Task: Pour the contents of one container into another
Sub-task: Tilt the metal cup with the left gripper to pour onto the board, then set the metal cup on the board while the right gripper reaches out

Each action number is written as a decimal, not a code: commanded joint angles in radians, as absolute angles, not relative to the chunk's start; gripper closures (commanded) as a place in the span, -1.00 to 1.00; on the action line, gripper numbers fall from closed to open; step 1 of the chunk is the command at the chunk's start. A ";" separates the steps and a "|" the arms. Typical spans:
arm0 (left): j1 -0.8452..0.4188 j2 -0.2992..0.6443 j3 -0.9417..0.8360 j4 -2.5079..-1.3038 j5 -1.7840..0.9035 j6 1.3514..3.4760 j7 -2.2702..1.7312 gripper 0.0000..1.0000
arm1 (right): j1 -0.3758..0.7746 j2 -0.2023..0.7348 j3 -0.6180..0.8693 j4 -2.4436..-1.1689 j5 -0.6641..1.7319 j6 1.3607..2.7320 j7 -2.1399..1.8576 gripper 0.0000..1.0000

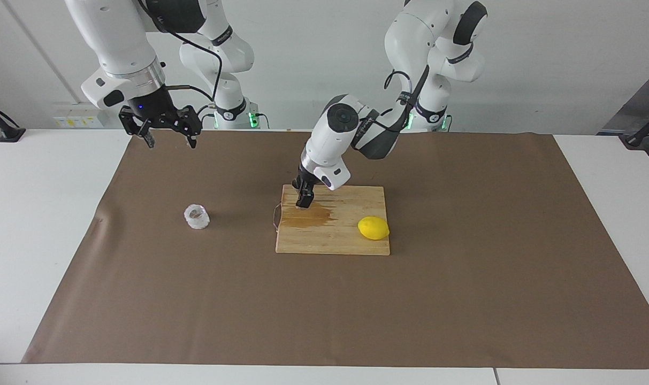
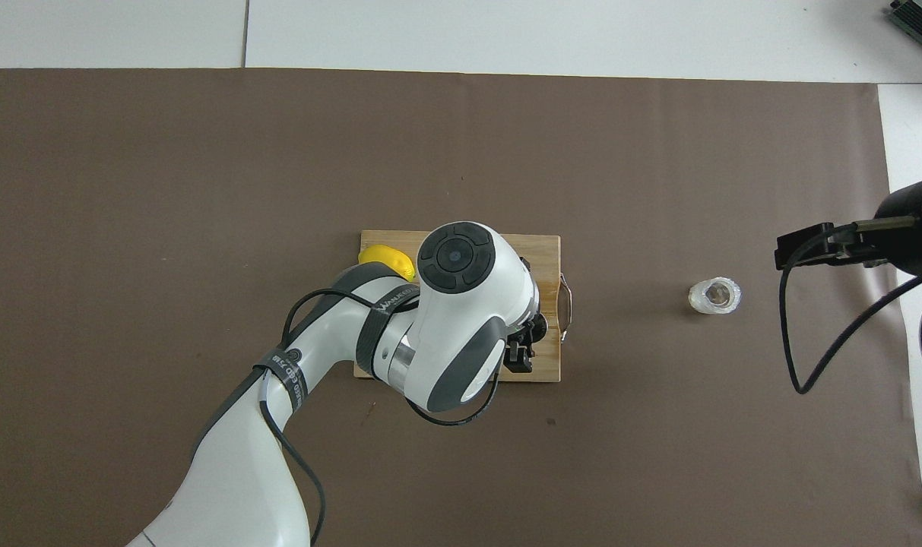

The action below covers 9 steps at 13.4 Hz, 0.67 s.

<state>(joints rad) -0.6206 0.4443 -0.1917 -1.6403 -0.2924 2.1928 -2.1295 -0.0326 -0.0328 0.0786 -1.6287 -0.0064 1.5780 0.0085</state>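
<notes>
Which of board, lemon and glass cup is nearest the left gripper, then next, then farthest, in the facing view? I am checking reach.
From the left gripper:
1. Board: directly under the gripper, at its corner nearest the robots.
2. Lemon: on the board, toward the left arm's end.
3. Glass cup: on the brown mat, toward the right arm's end.

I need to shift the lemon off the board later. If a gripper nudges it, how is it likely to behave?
The lemon looks rounded and oval, lying on its side on the flat cutting board, so it would probably roll or pivot rather than slide. It sits close to the board's edge and might drop onto the brown paper. Its smooth skin may slip between fingers.
</notes>
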 commanded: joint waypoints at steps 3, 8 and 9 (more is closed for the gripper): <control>-0.623 0.416 -0.186 -1.624 -0.242 2.059 -2.140 -1.00 | -0.046 -0.130 0.081 -1.828 0.005 1.704 -0.271 -1.00; -0.562 0.310 -0.181 -1.631 -0.167 1.951 -2.102 -1.00 | -0.064 -0.135 0.078 -1.946 0.005 1.816 -0.709 -1.00; -0.548 0.290 -0.181 -1.629 -0.144 1.936 -2.082 -1.00 | -0.074 -0.132 0.077 -1.969 0.005 1.847 -0.791 -1.00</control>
